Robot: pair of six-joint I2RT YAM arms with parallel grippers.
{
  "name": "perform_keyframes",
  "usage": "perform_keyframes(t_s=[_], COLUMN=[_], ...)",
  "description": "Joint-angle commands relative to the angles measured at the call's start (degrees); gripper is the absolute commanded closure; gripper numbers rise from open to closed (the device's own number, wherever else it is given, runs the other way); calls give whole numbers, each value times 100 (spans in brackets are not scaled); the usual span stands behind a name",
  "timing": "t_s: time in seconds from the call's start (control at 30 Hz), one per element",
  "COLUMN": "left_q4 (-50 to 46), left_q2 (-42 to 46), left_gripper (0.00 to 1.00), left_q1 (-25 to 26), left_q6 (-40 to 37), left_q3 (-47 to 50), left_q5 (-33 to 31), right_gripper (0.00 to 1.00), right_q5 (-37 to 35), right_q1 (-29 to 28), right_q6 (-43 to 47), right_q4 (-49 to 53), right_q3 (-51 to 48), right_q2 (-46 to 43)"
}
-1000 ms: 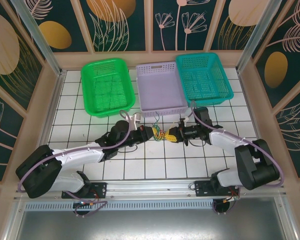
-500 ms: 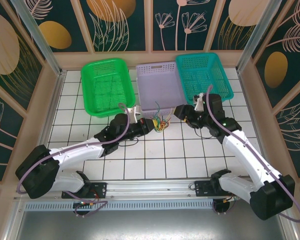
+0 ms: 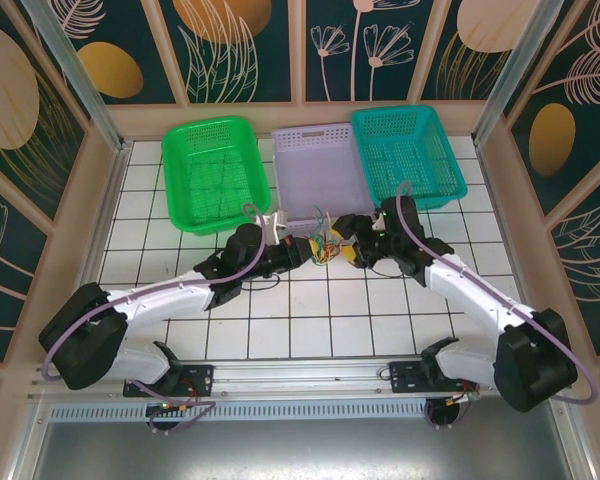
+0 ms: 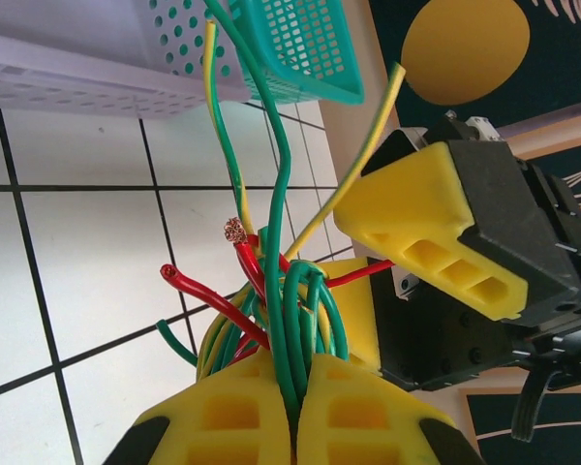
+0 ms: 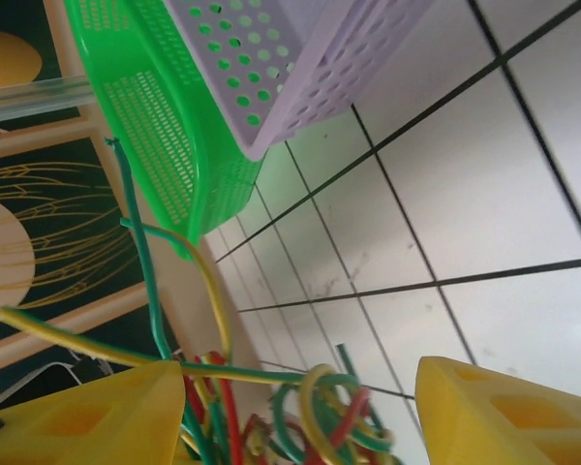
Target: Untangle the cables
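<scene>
Dark wall panels (image 3: 230, 50) painted with pale leaves and gold discs are closing in the white-tiled counter (image 3: 180, 330) on three sides. Along its far edge a green basket (image 3: 215, 170), a lilac basket (image 3: 320, 175) and a teal basket (image 3: 410, 155) are sitting in a row, presumably waiting for sorted strands.

The left arm (image 3: 170, 300) and the right arm (image 3: 470, 290) are both reaching inward, meeting just in front of the lilac basket. The left hand (image 3: 306, 250) is squeezing fully shut on the cables (image 3: 326, 245), pinching several green strands between its yellow fingers (image 4: 232, 426) so that the knot is standing up out of its grip. I'd guess it is serving as the anchor. The right hand (image 3: 348, 247) is gaping open and gripping nothing, with a finger on either side of the knot. It looks to be lining up on a loose strand to draw out.

Green, yellow and red loops are bunching tight just beyond the left fingertips, while longer green and yellow ends are fanning out free. One red strand is showing a stripped copper tip (image 4: 234, 231).

I'm not making out any brand or writing anywhere.
</scene>
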State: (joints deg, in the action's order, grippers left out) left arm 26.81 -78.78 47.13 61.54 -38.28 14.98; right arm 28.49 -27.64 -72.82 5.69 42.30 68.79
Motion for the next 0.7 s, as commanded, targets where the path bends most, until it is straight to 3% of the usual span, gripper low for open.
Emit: perform_keyframes(t_s=[0.0, 0.3, 0.53, 0.67], left_q4=[269, 91, 348, 524], left_q2=[-95, -61, -98, -98], left_gripper=[100, 100, 100, 100], left_q1=[-8, -11, -9, -4], left_q6=[-165, -212, -103, -20], left_q3=[-262, -365, -375, -323], left_q5=[75, -46, 57, 67], right_gripper=[37, 37, 61, 68], right_q5=[262, -37, -8, -55], right_q1=[-189, -168, -146, -94], right_q6=[-827, -773, -1067, -1279], right_q4=[-413, 72, -325, -571], right_q3=[7, -164, -326, -482], right_q2=[211, -24, 122, 14])
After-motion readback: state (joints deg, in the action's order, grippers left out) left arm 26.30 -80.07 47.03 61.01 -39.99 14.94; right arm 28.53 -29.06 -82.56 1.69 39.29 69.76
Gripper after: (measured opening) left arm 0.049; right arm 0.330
